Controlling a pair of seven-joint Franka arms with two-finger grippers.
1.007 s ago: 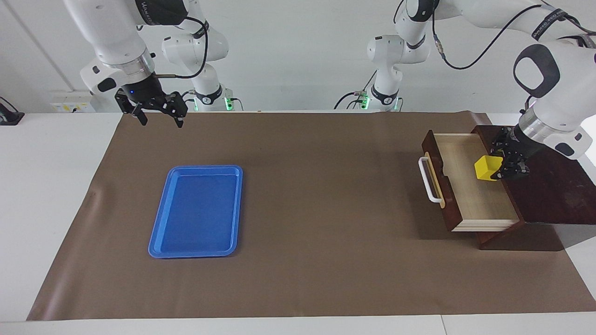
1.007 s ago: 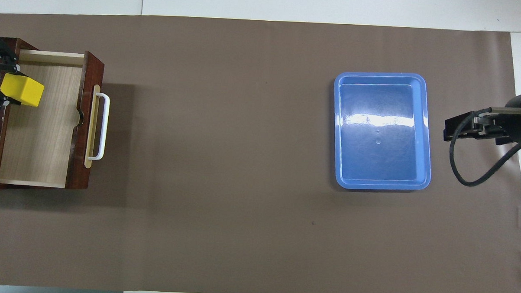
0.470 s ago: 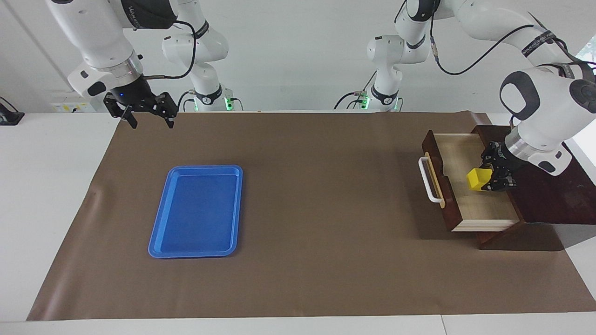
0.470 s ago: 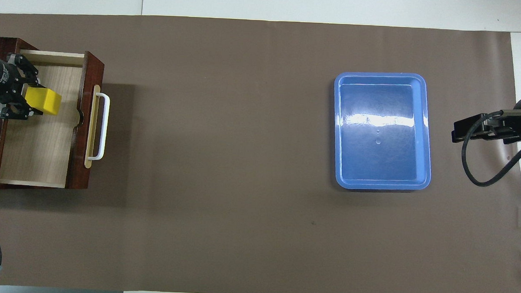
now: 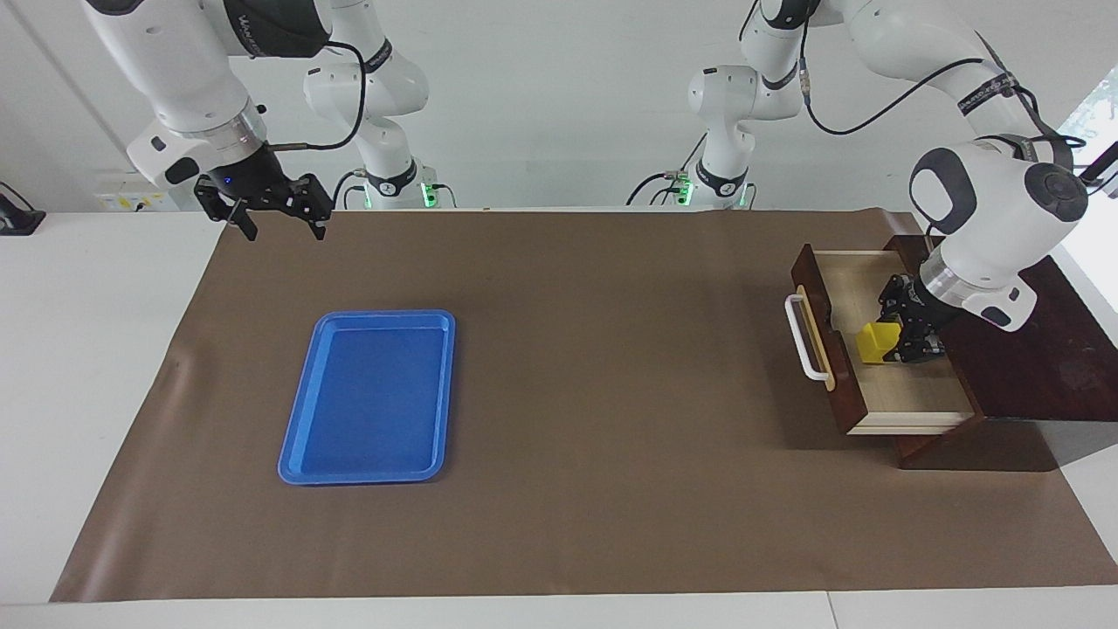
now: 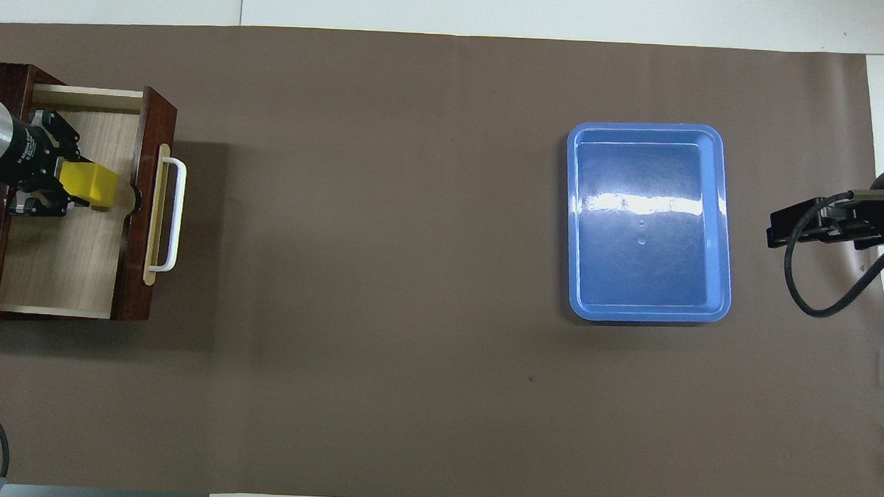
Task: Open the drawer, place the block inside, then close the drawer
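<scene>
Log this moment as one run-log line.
drawer: open | left claw: shut on block, low inside drawer | right claw: open, waiting above table edge | block not released

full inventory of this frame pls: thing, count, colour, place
drawer: 1, reddish-brown with pale inside, pulled open from its box, left arm's end of the table
box: 1, dark wood, holds the drawer
block: 1, yellow, held low inside the drawer
tray: 1, blue, on the mat toward the right arm's end
mat: 1, brown, covers the table
left gripper: shut on the block, inside the drawer
right gripper: open, waiting above the mat's end
</scene>
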